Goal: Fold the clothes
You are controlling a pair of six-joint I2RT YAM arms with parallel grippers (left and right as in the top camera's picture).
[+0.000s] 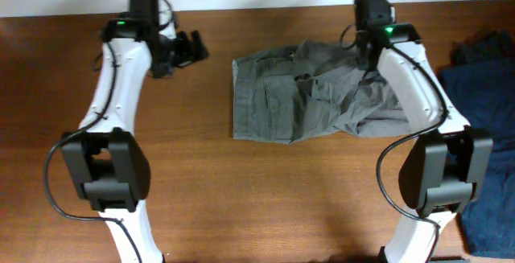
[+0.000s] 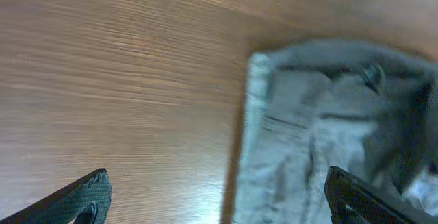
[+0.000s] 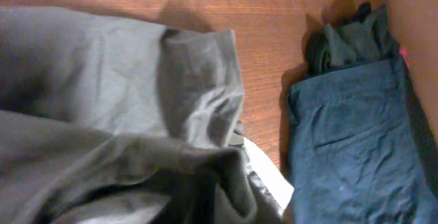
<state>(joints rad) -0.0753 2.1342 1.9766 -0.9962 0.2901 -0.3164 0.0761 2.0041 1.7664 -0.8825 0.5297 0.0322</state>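
Observation:
The clothes are a mid-grey garment (image 1: 310, 94) lying crumpled at the middle back of the wooden table. The left part lies flat and the right part is bunched up. My right gripper (image 1: 368, 60) is over the bunched right part. In the right wrist view the grey cloth (image 3: 137, 114) rises in a gathered fold right up to the jaws (image 3: 226, 210) and covers the fingers. A white patch (image 3: 268, 172) shows beside the fold. My left gripper (image 1: 190, 50) is open and empty, left of the garment. In the left wrist view its fingers (image 2: 219, 207) straddle the garment's left edge (image 2: 321, 135) from above.
Dark navy-blue garments (image 1: 487, 110) lie at the right edge of the table and also show in the right wrist view (image 3: 349, 142). A darker crumpled piece (image 3: 349, 39) lies beyond them. Bare wood (image 1: 265, 191) lies in front of the grey garment.

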